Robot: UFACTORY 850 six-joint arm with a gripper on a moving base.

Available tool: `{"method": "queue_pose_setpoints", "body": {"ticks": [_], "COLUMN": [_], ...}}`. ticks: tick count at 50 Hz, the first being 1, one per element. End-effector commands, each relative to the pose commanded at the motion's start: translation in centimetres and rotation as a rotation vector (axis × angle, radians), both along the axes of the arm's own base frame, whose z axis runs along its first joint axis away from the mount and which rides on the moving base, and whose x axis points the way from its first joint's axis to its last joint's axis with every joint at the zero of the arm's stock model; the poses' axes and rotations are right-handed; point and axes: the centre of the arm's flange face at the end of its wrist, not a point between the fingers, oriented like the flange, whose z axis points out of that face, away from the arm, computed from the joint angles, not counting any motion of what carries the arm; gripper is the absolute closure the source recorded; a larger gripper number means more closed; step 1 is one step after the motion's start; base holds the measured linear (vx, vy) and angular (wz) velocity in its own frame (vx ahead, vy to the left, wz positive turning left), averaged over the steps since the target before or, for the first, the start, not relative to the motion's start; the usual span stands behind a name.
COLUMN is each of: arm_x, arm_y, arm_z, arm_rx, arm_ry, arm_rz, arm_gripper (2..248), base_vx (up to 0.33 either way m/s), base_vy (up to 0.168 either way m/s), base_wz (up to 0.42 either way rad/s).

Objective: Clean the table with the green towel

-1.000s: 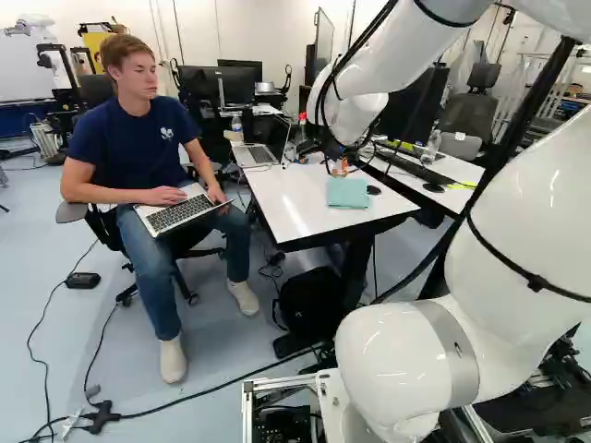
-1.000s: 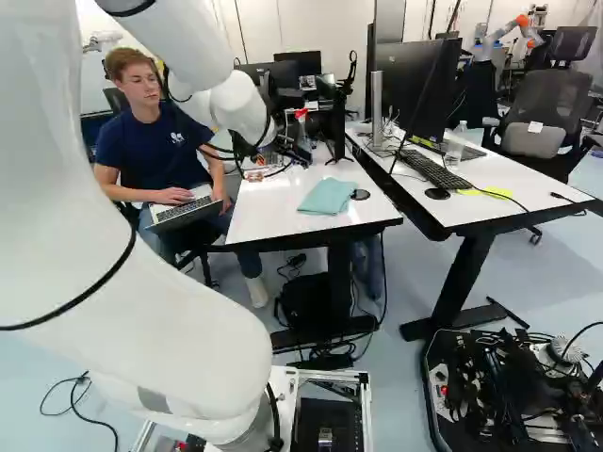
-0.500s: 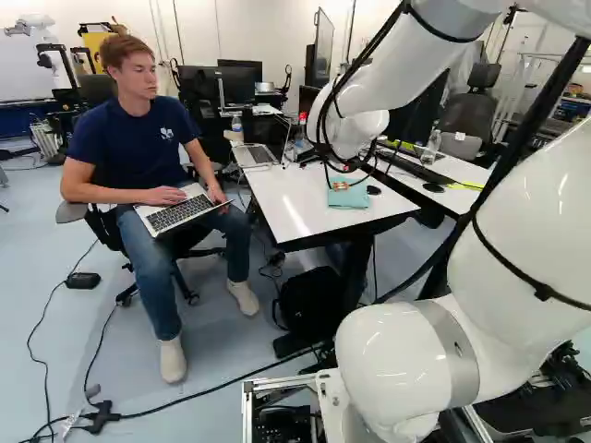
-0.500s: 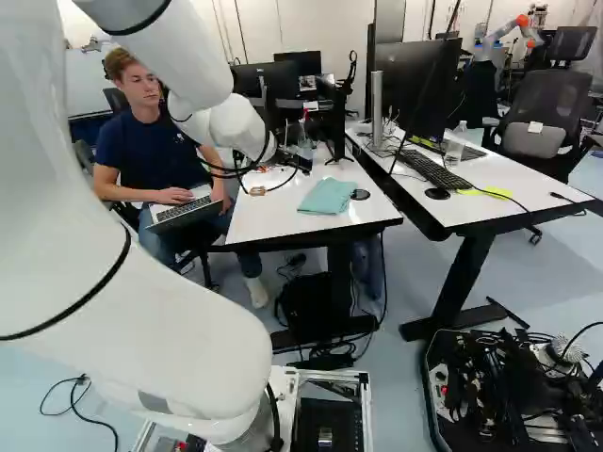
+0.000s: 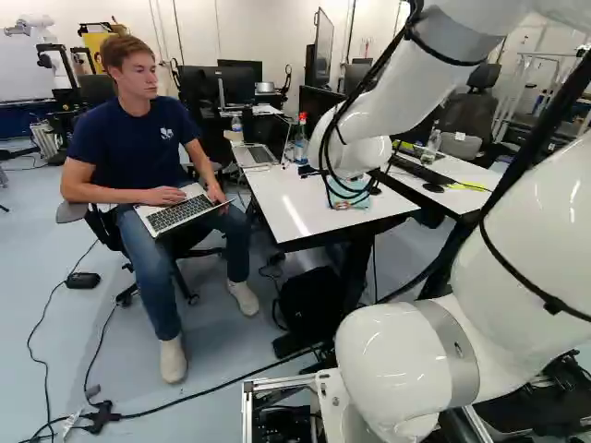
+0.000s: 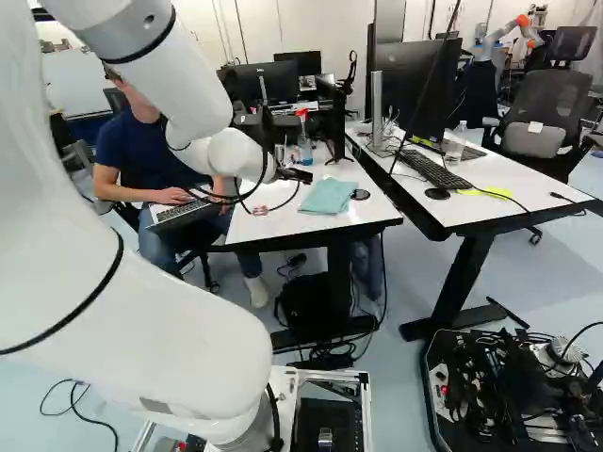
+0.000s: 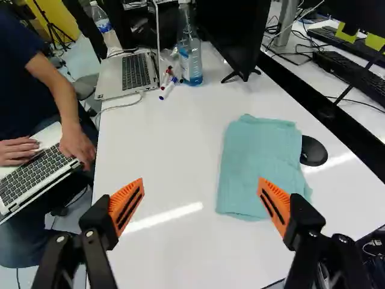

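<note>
Upper centre, right base view: green towel (image 6: 327, 196) on table (image 6: 283, 230), beside black mouse (image 7: 313, 152). Gripper (image 6: 287, 181) left of towel, fingers apart.

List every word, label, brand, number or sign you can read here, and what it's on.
No text can be read for certain.
Label on the spray bottle: too small.
Label on the water bottle: too small.
Keys of the laptop on the white table: too small.
</note>
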Motion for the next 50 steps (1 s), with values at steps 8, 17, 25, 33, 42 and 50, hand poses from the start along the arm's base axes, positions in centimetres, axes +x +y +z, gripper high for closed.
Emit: {"method": "queue_pose_setpoints", "body": {"ticks": [8,17,25,33,42,50], "arm_x": [-1.5,-3.2,-4.7,-6.0,-7.3,-8.4], "arm_y": [0.1,0.2,0.2,0.3,0.4,0.5], "arm_z": [-1.5,-3.1,-4.3,-5.3,-6.3,-7.0], "arm_rx": [-0.013,-0.024,-0.033,-0.039,-0.045,-0.049], "arm_ry": [-0.038,-0.077,-0.109,-0.137,-0.164,-0.186], "arm_rz": [0.008,0.017,0.026,0.033,0.042,0.048], "arm_gripper": [3,3,3,3,3,3], "base_vx": [0.0,0.0,0.0,0.0,0.0,0.0], "base_vy": [0.0,0.0,0.0,0.0,0.0,0.0], "base_wz": [0.0,0.0,0.0,0.0,0.0,0.0]}}
